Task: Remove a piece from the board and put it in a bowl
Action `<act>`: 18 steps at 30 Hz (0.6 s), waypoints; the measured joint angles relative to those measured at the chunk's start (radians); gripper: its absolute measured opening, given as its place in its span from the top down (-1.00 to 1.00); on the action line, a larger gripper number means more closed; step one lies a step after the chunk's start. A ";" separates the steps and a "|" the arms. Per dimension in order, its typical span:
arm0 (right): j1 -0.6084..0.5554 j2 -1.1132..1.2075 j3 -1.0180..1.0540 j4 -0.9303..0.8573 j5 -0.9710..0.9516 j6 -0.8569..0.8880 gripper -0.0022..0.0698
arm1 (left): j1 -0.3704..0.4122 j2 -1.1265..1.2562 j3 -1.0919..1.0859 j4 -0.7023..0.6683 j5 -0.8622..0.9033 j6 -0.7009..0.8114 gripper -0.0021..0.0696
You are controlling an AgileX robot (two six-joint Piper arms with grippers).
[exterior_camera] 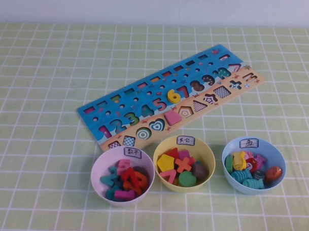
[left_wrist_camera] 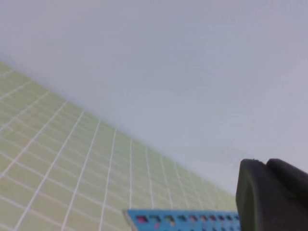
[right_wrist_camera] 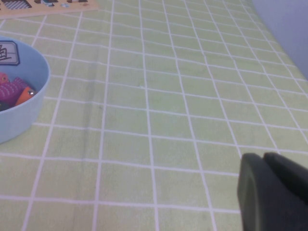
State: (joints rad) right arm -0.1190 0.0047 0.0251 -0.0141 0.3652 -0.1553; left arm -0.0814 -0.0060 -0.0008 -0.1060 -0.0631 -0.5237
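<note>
1. Dark plastic of the left gripper (left_wrist_camera: 272, 195) is showing at the edge of the left wrist view, its two fingers sitting pressed together w/ nothing between them. It is pointing over the green checked tablecloth (left_wrist_camera: 57, 159) toward the pale wall; a strip of the board's blue edge is peeking in beside it.
2. Right gripper (right_wrist_camera: 274, 192) is showing as a dark shape in the right wrist view, hanging above bare cloth near the light blue bowl (right_wrist_camera: 19, 106); its fingers are together w/ nothing between them.
3. Neither arm is appearing in the high view.
4. Board (exterior_camera: 99, 111) is lying diagonally across the table's centre: blue half w/ coloured numbers on the far side, tan half w/ patterned slots on the near side.
5. Pink piece (exterior_camera: 172, 116) is sitting on the tan half, just nearer than the yellow 6 (exterior_camera: 174, 95).
6. Yellow bowl (exterior_camera: 206, 150) is standing just in front of the board, the middle one of three, holding shapes incl. a red cross (exterior_camera: 184, 164).
7. Lilac bowl (exterior_camera: 99, 167) w/ number pieces is standing to its left; the light blue one, w/ mixed pieces, to its right.
</note>
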 joint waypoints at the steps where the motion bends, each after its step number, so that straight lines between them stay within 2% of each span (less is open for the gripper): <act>1: 0.000 0.000 0.000 0.000 0.000 0.000 0.99 | 0.000 0.011 -0.025 0.000 0.048 0.007 0.96; 4: 0.000 0.000 0.000 0.000 0.000 0.000 0.99 | 0.000 0.096 -0.162 0.012 0.238 0.083 0.96; 11: 0.000 0.000 0.000 0.000 0.000 0.000 0.99 | 0.000 0.470 -0.593 0.012 0.707 0.544 0.96; 14: 0.000 0.000 0.000 0.000 0.002 0.000 0.99 | 0.000 0.657 -0.755 -0.017 0.838 0.703 0.96; 18: 0.000 0.000 0.000 0.000 0.002 0.000 0.99 | -0.006 0.906 -0.991 -0.049 0.976 0.809 0.96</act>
State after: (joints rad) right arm -0.1190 0.0047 0.0251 -0.0141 0.3671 -0.1553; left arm -0.0872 0.8995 -0.9918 -0.1555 0.9128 0.2853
